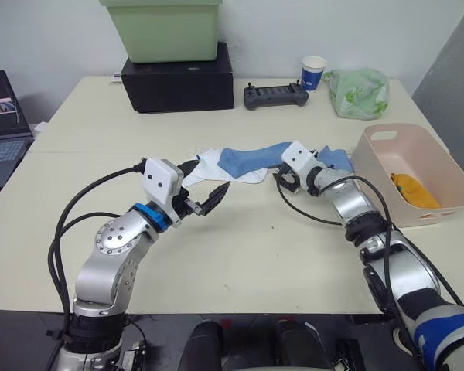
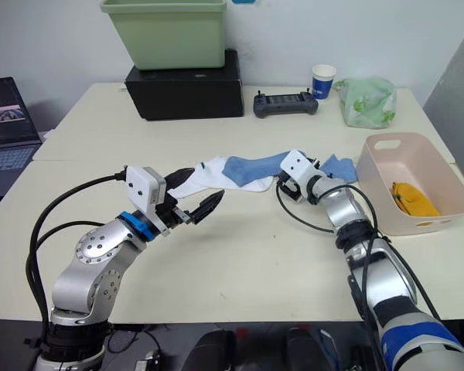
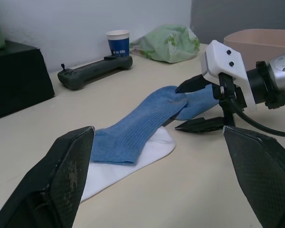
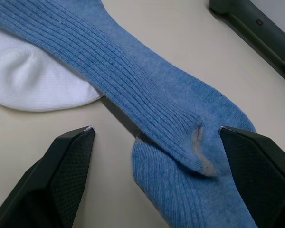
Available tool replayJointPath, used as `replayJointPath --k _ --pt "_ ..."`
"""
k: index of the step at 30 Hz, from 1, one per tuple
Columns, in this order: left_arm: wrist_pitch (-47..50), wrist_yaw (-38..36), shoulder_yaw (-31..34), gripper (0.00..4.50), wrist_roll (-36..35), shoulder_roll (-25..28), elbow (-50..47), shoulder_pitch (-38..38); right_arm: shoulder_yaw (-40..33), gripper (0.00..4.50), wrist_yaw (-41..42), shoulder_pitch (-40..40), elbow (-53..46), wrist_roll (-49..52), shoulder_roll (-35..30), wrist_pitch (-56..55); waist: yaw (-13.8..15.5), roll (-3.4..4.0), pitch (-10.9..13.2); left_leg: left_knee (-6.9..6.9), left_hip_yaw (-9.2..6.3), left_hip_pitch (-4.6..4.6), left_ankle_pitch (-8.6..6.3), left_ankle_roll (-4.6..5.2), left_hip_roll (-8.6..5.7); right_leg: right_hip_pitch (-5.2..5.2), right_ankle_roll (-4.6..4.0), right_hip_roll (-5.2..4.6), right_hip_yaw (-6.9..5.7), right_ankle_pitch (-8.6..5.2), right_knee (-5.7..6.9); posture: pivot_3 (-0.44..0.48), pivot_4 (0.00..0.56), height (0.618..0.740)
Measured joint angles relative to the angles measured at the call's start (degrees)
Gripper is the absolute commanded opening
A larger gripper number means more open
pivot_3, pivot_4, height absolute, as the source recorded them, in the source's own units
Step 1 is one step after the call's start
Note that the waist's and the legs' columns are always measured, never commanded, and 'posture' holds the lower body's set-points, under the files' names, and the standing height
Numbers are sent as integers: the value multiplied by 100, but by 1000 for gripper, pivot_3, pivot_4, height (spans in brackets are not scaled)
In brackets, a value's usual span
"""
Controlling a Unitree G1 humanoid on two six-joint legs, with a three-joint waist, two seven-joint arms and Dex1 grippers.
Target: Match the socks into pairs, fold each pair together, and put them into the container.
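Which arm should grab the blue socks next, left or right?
Probably right. The right gripper is open at the overlap of the two blue socks. The left gripper, also open, sits by the white sock at the far end.

Cream table (image 1: 240, 255) against a pale wall (image 1: 294, 23) (grey partition (image 1: 456, 69) beside).

text: paper cup (image 3: 118, 44): white print on blue band; partly legible, ending in 'life'

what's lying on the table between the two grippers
Between the left gripper and right gripper, a blue sock lies over a white sock; the left wrist view shows it.
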Motion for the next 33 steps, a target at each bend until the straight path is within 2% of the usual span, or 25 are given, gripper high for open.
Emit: replayJointPath --k 1,2,7,13,17,20,25,29,33 --pt "-3 25 -13 4500 1 -4 -15 18 -4 4119 -44 -60 152 -22 23 -94 -9 0 0 0 0 0 0 0 -1 0 0 -1 1 0 0 0 150 740" --pt "-4 42 -18 4500 2 -5 -20 25 -5 3950 -51 -98 252 -53 46 -160 -19 0 0 0 1 0 0 0 -2 0 0 -2 1 0 0 0 150 740" --pt "-30 67 -81 4500 14 -19 -25 26 -4 2046 -145 -231 717 -114 125 -447 -24 0 0 0 0 0 0 0 -2 0 0 -2 0 0 1 0 150 740" --pt "-51 84 -116 4500 30 -87 -25 20 -73 13 -174 -323 1025 -109 156 -597 -41 0 0 0 1 0 1 -1 0 -1 0 -2 2 0 2 0 150 740" --pt "-182 117 -116 4500 118 -115 -7 21 -158 13 -77 -370 1001 -98 148 -810 -45 0 0 -1 0 0 1 -1 0 0 0 -2 2 0 2 0 150 740" --pt "-205 72 -116 4500 137 -82 25 20 -179 13 268 -272 539 -75 85 -838 -46 1 0 -1 0 0 1 -1 0 -2 0 -2 1 0 2 0 150 740" --pt "-214 -58 -11 4500 137 212 64 70 -165 13 1193 488 -1447 165 -211 -257 -26 1 0 -2 -10 -5 0 -1 3 -1 0 -2 1 0 -1 0 150 740" --pt "-172 -270 165 4500 72 490 44 478 11 13 2092 1624 -3717 146 -1057 624 62 1 1 -2 -15 -15 0 0 0 -5 1 -7 -1 -1 -6 0 150 740" --pt "-129 -450 214 4500 -66 604 39 515 34 13 2461 2293 -5177 170 -1393 1359 60 1 1 0 -16 -11 0 0 -2 -3 0 -7 -1 0 2 0 150 740"
